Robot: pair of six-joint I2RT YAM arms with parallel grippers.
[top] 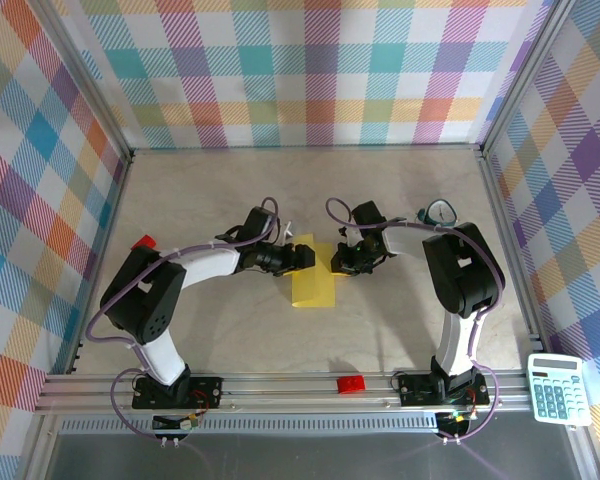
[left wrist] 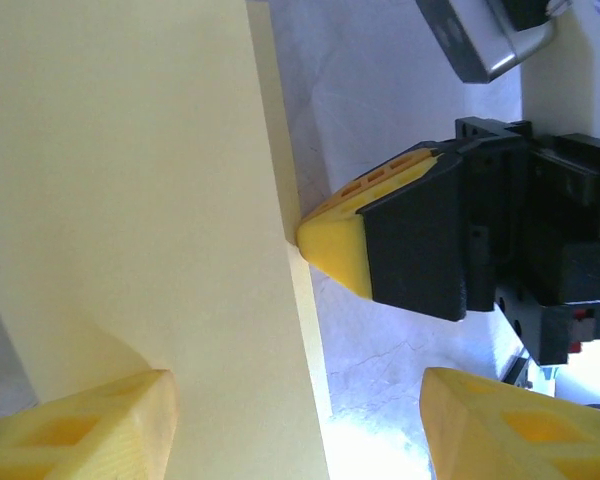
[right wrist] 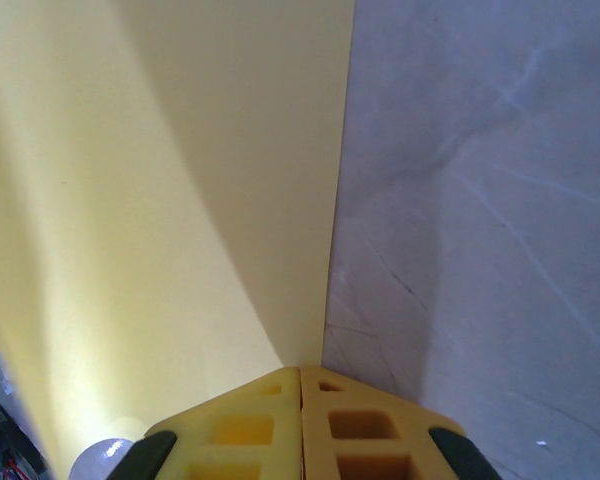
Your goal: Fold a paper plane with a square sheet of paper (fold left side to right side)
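Note:
The square sheet of paper [top: 313, 290] lies on the table as a narrow upright yellow rectangle with two layers. In the left wrist view the paper [left wrist: 130, 200] shows a lower layer sticking out slightly along its right edge. My left gripper [top: 308, 256] hovers over the paper's top left, and in its own view this gripper [left wrist: 298, 420] is open, straddling that right edge. My right gripper [top: 338, 264] is shut. Its tip [right wrist: 301, 372] rests at the edge of the paper [right wrist: 180, 180], with nothing visibly between the fingers.
One red brick [top: 142, 241] sits at the table's left and another [top: 351, 384] on the front rail. A calculator [top: 558, 388] lies at the front right corner. A small teal object [top: 438, 212] is beside the right arm. Checked walls enclose the table [top: 230, 190].

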